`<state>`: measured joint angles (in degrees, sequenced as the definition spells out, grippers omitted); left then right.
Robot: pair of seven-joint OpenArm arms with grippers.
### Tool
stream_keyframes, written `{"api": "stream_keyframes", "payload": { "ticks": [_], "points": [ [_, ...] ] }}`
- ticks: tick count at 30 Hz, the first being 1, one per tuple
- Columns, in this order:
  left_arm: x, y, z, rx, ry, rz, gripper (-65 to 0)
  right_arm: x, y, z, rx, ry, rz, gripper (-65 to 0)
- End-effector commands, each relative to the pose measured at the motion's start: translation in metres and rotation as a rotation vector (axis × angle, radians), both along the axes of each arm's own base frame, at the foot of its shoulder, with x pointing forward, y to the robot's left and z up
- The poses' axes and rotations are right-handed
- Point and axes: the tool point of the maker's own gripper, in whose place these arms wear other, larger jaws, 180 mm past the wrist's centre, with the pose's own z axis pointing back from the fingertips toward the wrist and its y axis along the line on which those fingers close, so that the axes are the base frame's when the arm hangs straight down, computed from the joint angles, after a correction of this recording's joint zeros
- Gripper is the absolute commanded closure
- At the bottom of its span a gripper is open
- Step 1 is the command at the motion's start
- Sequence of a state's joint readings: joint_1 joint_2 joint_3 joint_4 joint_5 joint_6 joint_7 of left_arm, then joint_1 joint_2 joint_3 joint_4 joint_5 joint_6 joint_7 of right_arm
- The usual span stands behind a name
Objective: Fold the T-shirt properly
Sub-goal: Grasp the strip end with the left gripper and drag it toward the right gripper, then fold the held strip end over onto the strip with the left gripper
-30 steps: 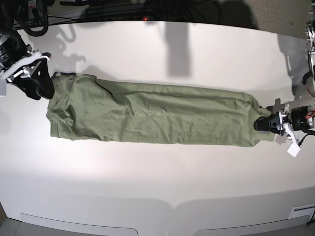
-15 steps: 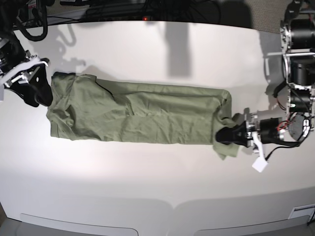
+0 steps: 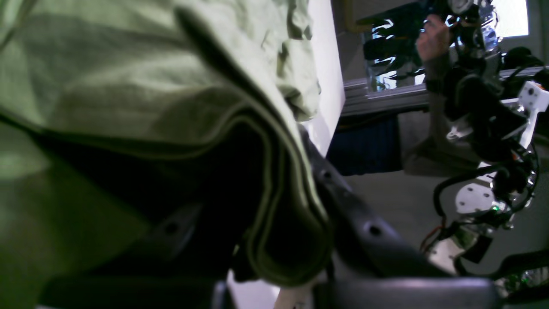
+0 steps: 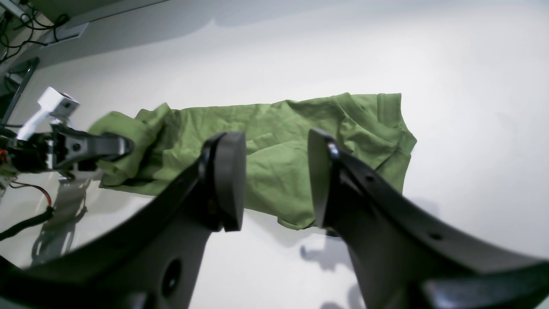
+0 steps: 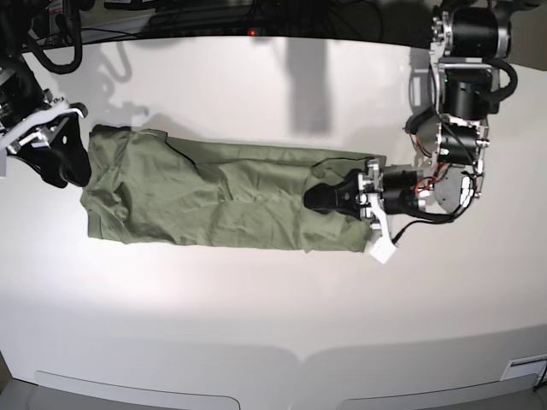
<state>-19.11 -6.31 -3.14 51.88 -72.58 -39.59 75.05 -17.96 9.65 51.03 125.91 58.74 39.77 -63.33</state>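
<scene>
The olive-green T-shirt (image 5: pixel 205 192) lies as a long wrinkled band across the white table (image 5: pixel 256 325). My left gripper (image 5: pixel 323 196) is shut on its right end, which is turned back over the band to the left. In the left wrist view the folded cloth (image 3: pixel 128 86) fills the left and middle of the frame and drapes over one dark finger (image 3: pixel 369 231). My right gripper (image 5: pixel 67 166) stands open just off the shirt's left end. The right wrist view shows this open gripper (image 4: pixel 274 180) empty above the T-shirt (image 4: pixel 279 128), with the left gripper (image 4: pixel 116 146) at the far end.
The left arm's column (image 5: pixel 466 60) rises at the back right of the table. Cables and gear (image 5: pixel 214 13) run along the far edge. A white tag (image 5: pixel 384 253) hangs from the left gripper. Beyond the table edge are a person's hand (image 3: pixel 433 38) and more rig.
The left gripper has carried the shirt's right end well to the left, over the cloth, shortening the band. The right gripper has stayed near the left end, open.
</scene>
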Motion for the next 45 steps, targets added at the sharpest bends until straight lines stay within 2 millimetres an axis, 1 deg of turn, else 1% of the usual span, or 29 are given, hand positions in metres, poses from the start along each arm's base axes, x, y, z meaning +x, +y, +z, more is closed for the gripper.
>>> {"api": "stream_keyframes", "payload": {
  "ticks": [1, 6, 8, 12, 16, 19, 20, 22, 24, 28, 35, 37, 41, 43, 45],
  "points": [
    [0.017, -0.002, 0.017, -0.020, -0.060, 0.025, 0.0, 0.002, 0.003, 0.013, -0.004, -0.048, 0.018, -23.1],
    [0.031, -0.006, 0.009, 0.044, -0.099, 0.094, 0.0, 0.002, 0.003, 0.013, -0.004, -0.048, 0.018, -23.1],
    [0.031, -0.008, 0.009, 0.042, -0.099, 0.093, 0.0, 0.002, 0.003, 0.012, -0.005, -0.048, 0.018, -23.1],
    [0.028, -0.021, 0.011, 0.019, -0.094, 0.074, 0.0, 0.002, 0.003, 0.013, -0.004, -0.048, 0.018, -23.1],
    [0.026, -0.040, 0.017, -0.022, -0.092, 0.061, 0.0, 0.002, 0.003, 0.013, -0.004, -0.048, 0.018, -23.1],
    [0.026, -0.058, 0.030, -0.095, -0.091, 0.063, -16.7, 0.002, 0.003, 0.013, -0.004, -0.049, 0.018, -23.1],
    [0.025, -0.063, 0.033, -0.111, -0.091, 0.062, -21.3, 0.002, 0.003, 0.013, -0.004, -0.048, 0.018, -23.1],
    [0.024, -0.071, 0.035, -0.121, -0.092, 0.053, -27.6, 0.002, 0.003, 0.012, -0.004, -0.048, 0.018, -23.1],
    [0.024, -0.073, 0.031, -0.087, -0.098, 0.040, -30.6, 0.002, 0.003, 0.012, -0.005, -0.047, 0.018, -23.1],
    [0.022, -0.071, 0.021, -0.029, -0.101, 0.021, -31.2, 0.002, 0.003, 0.012, -0.005, -0.047, 0.018, -23.1],
    [0.031, -0.070, 0.029, -0.063, -0.115, 0.071, -31.1, 0.002, 0.003, 0.012, -0.002, -0.048, 0.017, -23.1],
    [0.033, -0.068, 0.022, -0.020, -0.128, 0.080, -31.1, 0.002, 0.003, 0.012, -0.002, -0.048, 0.017, -23.1],
    [0.035, -0.061, 0.001, 0.119, -0.160, 0.077, -31.1, 0.002, 0.003, 0.012, -0.002, -0.048, 0.017, -23.1],
    [0.034, -0.061, -0.002, 0.132, -0.160, 0.070, -31.1, 0.002, 0.003, 0.012, -0.002, -0.049, 0.017, -23.1],
    [0.035, -0.062, 0.001, 0.115, -0.160, 0.078, -31.1, 0.002, 0.003, 0.012, -0.002, -0.049, 0.017, -23.1]
  ]
}}
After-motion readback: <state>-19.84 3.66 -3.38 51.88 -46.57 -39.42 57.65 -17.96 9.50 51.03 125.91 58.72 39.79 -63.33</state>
